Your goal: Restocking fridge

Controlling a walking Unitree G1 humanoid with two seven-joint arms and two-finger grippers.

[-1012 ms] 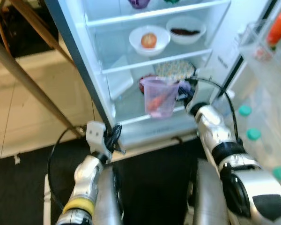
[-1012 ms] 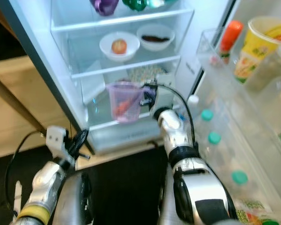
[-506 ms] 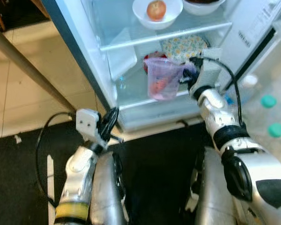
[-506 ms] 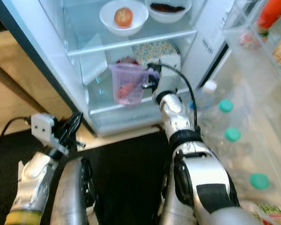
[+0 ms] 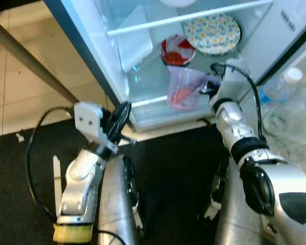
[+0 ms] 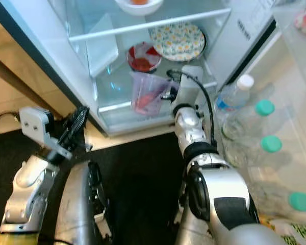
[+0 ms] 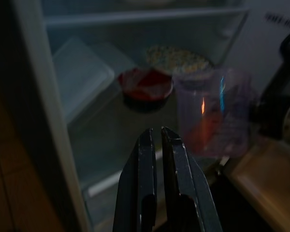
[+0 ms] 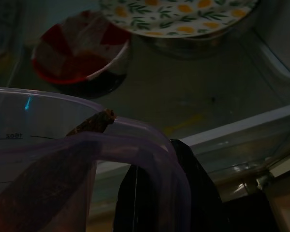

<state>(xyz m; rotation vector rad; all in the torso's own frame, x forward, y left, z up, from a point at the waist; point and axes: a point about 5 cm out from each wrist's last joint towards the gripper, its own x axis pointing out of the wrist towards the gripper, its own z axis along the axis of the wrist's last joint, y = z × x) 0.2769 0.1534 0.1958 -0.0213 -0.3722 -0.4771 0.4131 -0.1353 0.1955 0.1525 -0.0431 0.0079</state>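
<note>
the purple measuring jug [image 5: 184, 88] is pinched by its handle in the right gripper [image 5: 210, 90] and held at the front edge of the fridge's lower shelf [image 5: 152, 81]; an orange-red item, probably a carrot [image 5: 179, 95], is seen inside it; the jug looks like thin clear plastic, so it's judged light but a bit flexible, and slick too; the handle is the sensible place to be gripped, since the smooth walls would likely slip or squash; some swing around that handle pinch should be expected when it's set down; just beyond the gripper a red bowl [image 6: 141, 56] and a flowered plate [image 6: 179, 40] are sitting on the shelf; the left gripper [image 7: 159, 159] is held back outside the fridge, fingers pressed together, nothing in them
</note>
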